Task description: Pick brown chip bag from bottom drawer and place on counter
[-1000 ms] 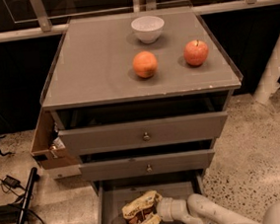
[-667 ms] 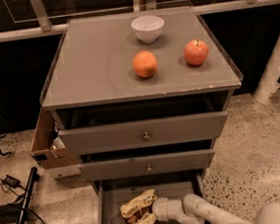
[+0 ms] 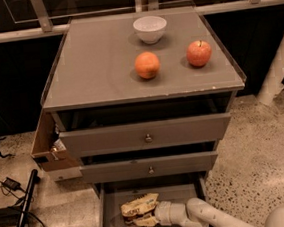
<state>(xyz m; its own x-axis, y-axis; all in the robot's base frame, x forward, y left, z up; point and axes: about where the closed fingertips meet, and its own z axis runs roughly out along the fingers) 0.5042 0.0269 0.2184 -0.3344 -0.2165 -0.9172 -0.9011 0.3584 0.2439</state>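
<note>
Here the tool [image 3: 152, 216] abuts the crinkled, tan-topped brown chip bag [image 3: 138, 207], its grip unclear.

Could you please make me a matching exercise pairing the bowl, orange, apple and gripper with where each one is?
Things:
1 white bowl
2 orange
3 apple
4 gripper

Places:
A in the bottom drawer, at the brown chip bag
B right side of the counter
C back of counter
D middle of counter

Pairs: 1-C, 2-D, 3-B, 4-A.
</note>
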